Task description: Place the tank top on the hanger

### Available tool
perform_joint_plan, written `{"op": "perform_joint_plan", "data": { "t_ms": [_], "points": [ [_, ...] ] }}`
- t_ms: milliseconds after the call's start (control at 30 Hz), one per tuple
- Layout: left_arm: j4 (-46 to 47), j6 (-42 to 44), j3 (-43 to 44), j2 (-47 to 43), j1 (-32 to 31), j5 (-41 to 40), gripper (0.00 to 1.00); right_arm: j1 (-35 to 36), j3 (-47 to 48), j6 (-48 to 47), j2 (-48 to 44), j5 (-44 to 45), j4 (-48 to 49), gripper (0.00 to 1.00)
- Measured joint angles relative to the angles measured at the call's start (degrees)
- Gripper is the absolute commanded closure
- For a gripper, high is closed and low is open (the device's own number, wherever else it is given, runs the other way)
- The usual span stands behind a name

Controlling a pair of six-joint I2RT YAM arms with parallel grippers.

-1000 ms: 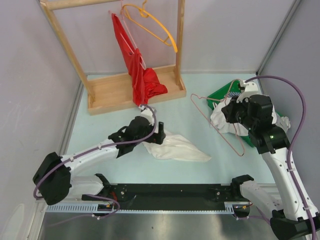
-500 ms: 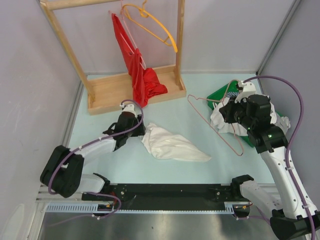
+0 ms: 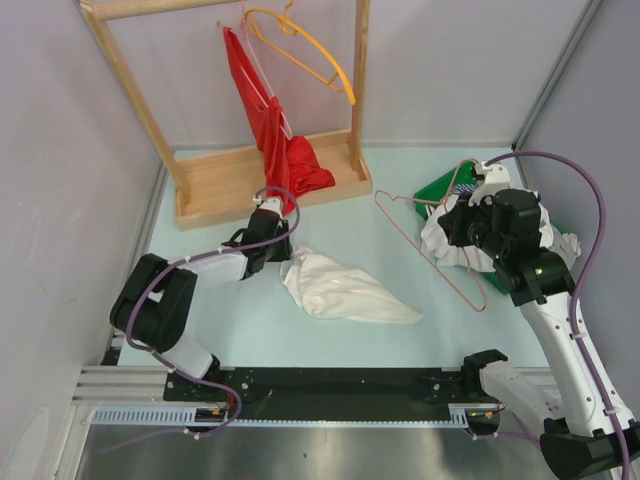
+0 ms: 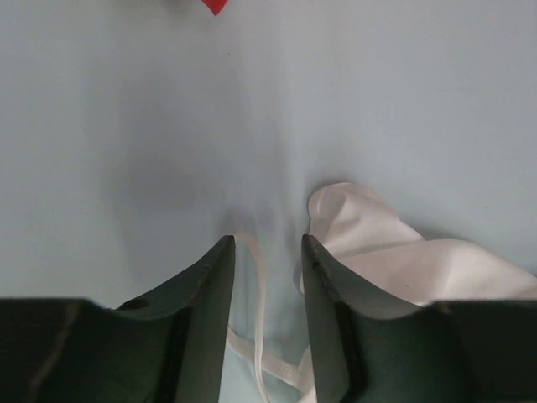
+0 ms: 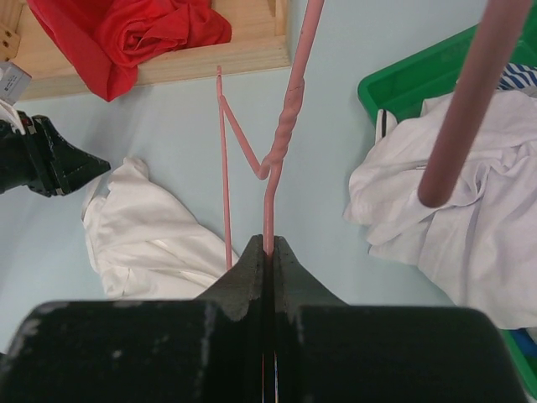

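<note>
The tank top (image 3: 345,290) lies crumpled on the pale table, left of centre. My left gripper (image 3: 284,262) sits low at the top's upper left edge. In the left wrist view its fingers (image 4: 220,260) stand partly apart, open, with a thin strap (image 4: 256,277) lying loose in the gap and the tank top's body (image 4: 377,252) to the right. My right gripper (image 5: 268,245) is shut on the pink wire hanger (image 5: 285,126) below its twisted neck. It holds the hanger (image 3: 430,257) tilted above the table at the right, clear of the tank top (image 5: 143,227).
A wooden rack (image 3: 270,185) stands at the back with a red garment (image 3: 285,160) and an orange hanger (image 3: 310,50) on it. A green bin (image 3: 438,187) at the right holds a heap of white clothes (image 3: 450,248), under my right arm.
My left gripper has drawn back left off the tank top to its upper left edge, and its jaws have narrowed. The right arm with the hanger has barely shifted.
</note>
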Motion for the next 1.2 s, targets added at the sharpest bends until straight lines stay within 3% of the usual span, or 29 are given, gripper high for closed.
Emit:
{"op": "perform_joint_plan", "data": {
  "t_ms": [333,433,467,533,767,900,1033,1200],
  "points": [
    [-0.59,0.07,0.37,1.97,0.2,1.33,0.63,-0.02,-0.31,-0.13,0.61,0.0,0.15,1.0],
    [-0.48,0.2,0.37,2.23,0.2,1.36,0.8,-0.02,-0.31,-0.15,0.7,-0.02,0.2,1.0],
    [-0.42,0.11,0.37,2.47,0.2,1.44,0.93,-0.02,-0.31,-0.13,0.7,-0.02,0.2,1.0],
    [-0.42,0.17,0.37,2.99,0.2,1.86,1.0,-0.02,-0.31,-0.15,0.7,0.0,0.17,1.0],
    [-0.92,0.52,0.37,1.07,0.22,3.87,1.0,-0.02,-0.31,-0.17,0.68,0.09,0.15,1.0],
    [-2.6,1.42,1.29,-7.21,0.24,6.05,1.0,-0.02,-0.31,-0.22,0.63,0.24,0.11,1.0],
    [-4.02,2.23,6.82,-15.67,0.24,10.21,1.0,-0.02,-0.31,-0.26,0.37,0.26,0.02,1.0],
    [-6.8,3.26,19.87,-20.68,0.24,17.25,1.0,-0.04,-0.22,-0.39,-0.55,0.26,-0.55,1.0]
  ]
}}
